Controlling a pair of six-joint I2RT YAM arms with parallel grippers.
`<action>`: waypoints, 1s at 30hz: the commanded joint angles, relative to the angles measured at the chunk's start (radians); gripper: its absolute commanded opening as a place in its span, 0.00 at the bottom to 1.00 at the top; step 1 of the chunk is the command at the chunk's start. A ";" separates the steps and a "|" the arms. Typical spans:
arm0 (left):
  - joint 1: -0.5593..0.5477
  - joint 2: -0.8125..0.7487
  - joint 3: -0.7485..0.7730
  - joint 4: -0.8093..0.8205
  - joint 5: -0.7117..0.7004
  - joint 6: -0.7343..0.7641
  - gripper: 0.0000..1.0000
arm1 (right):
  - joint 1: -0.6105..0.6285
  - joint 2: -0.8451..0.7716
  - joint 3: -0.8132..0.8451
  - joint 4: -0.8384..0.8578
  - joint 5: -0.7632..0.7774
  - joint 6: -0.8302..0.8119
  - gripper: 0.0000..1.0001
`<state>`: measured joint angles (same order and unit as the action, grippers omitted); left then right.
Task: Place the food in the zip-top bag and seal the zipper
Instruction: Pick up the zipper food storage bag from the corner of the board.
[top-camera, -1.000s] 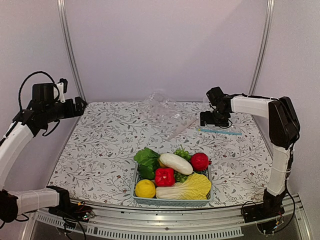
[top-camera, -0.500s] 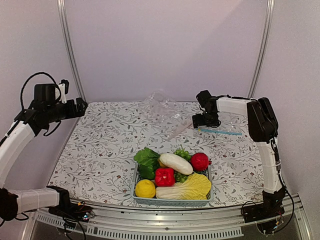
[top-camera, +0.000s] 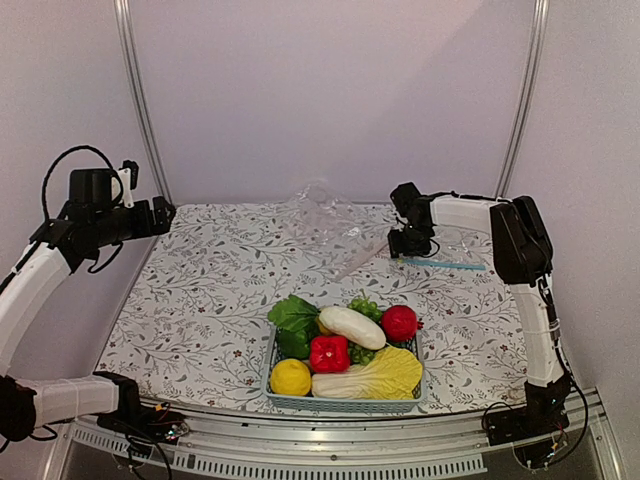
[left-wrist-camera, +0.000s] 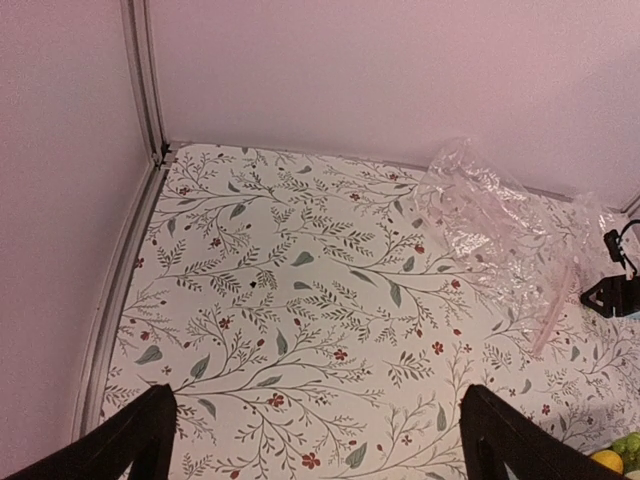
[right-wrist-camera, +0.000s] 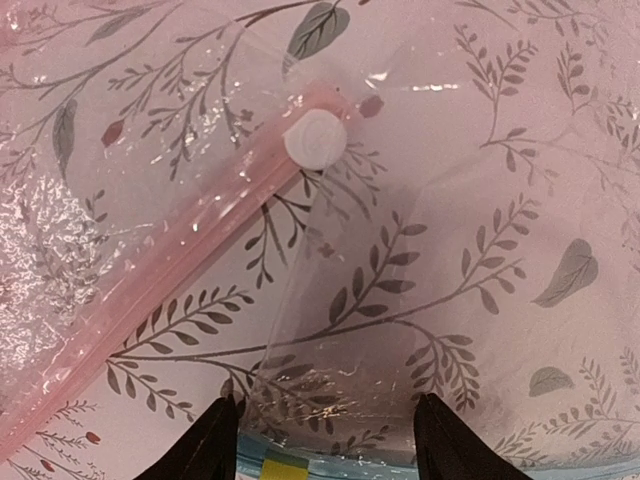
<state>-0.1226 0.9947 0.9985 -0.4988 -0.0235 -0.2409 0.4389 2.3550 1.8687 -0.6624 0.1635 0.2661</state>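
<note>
Basket (top-camera: 340, 404) holds the food (top-camera: 350, 326), apart from the zip-top bag (top-camera: 320, 215).

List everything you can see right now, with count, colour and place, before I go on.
basket: one, light blue, near centre of table.
lemon: one in plain view, yellow, basket's near left corner.
red pepper: one, red, middle of basket.
radish: one, white, across the basket's far side.
round fruit: one, red, basket's far right.
leaves: one bunch, green, basket's far left.
cabbage: one, pale yellow-green, basket's near right.
grapes: one bunch, green, behind the radish.
zip-top bags: two, clear, one crumpled at far centre, one far right.
zippers: two strips, one teal-blue, far right, at the right gripper, one pink, left of it.
table: one, floral cloth.
left gripper: open, raised at far left, empty.
right gripper: jaws apart, low over the far right bag's mouth.
</note>
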 joint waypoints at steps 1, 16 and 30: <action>-0.007 -0.003 -0.012 0.013 -0.005 -0.009 1.00 | 0.004 0.034 -0.019 -0.003 -0.031 0.024 0.53; -0.008 -0.022 -0.020 0.018 -0.011 -0.007 1.00 | 0.004 -0.100 -0.122 0.046 -0.038 0.066 0.07; -0.127 -0.040 -0.047 0.087 0.137 -0.101 0.99 | 0.005 -0.492 -0.317 0.090 -0.218 0.122 0.00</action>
<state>-0.1932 0.9771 0.9840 -0.4671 0.0284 -0.2615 0.4385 1.9678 1.5990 -0.5846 0.0353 0.3614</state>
